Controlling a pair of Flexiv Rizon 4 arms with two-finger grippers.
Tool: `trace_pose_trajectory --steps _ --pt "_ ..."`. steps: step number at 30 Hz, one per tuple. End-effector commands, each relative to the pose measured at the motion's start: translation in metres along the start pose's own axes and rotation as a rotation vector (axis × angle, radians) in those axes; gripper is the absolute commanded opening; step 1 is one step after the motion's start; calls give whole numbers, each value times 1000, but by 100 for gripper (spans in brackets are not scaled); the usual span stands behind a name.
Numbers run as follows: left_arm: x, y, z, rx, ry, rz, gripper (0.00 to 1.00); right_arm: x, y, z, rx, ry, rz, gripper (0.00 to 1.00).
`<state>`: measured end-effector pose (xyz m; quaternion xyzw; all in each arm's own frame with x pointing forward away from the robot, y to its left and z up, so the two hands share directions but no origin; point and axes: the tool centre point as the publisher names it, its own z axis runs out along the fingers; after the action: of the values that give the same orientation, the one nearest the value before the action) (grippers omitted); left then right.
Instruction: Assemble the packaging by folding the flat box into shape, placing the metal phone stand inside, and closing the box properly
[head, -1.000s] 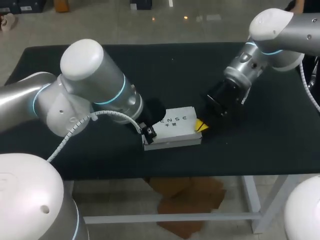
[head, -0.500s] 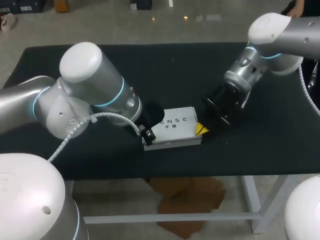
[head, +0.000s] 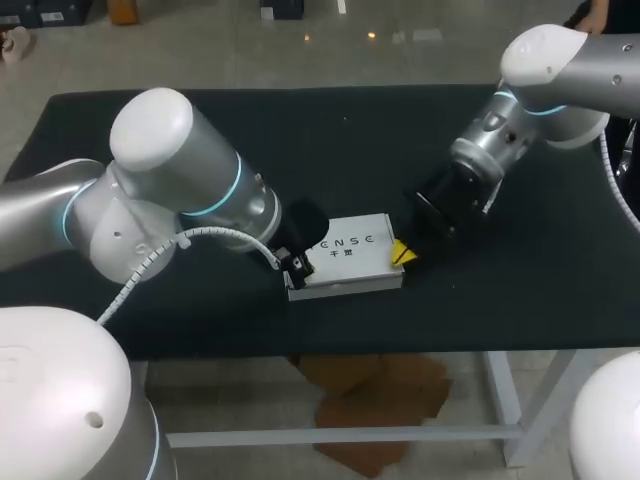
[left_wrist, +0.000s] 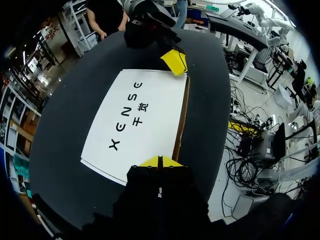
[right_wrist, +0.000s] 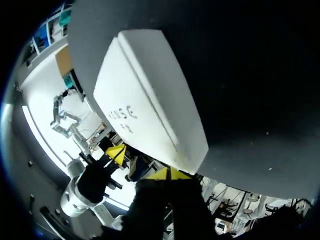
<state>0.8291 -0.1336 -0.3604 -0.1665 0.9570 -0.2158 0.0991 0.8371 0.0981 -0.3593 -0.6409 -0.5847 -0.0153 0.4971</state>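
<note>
1. Left gripper (head: 297, 265) — jaws pinched together, holding nothing — sits against the left end of the closed white cardboard box (head: 347, 255).
2. The box lies lower centre of frame on the black table (head: 150, 130), between both grippers.
3. Right gripper (head: 402, 252), likewise clenched empty, touches its right end.

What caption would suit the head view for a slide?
Left tool and right tool, fingers shut, flank the white cardboard box on the black table.

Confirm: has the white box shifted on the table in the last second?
No. The white box lies where it was, judged against the table's front edge.
</note>
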Motion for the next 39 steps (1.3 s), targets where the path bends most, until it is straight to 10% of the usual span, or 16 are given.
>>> trace_pose_trajectory --steps 1,18,31,35,38,39 --pt "7 1 -17 0 -27 4 0 5 -15 -4 -35 -7 -11 0" --pt "5 15 18 -40 41 -39 0 -14 11 15 9 -14 69 0" --pt "17 2 -25 -29 -17 -122 0 0 -23 -29 -116 31 -36 0" --pt "27 -6 -39 -43 -20 -169 98 5 -31 -52 -182 32 -91 20" --pt "34 -10 -49 -50 -14 -213 100 9 -38 -67 -248 18 -144 47" --pt "37 -11 -52 -50 -16 -236 100 10 -39 -73 -276 13 -152 71"
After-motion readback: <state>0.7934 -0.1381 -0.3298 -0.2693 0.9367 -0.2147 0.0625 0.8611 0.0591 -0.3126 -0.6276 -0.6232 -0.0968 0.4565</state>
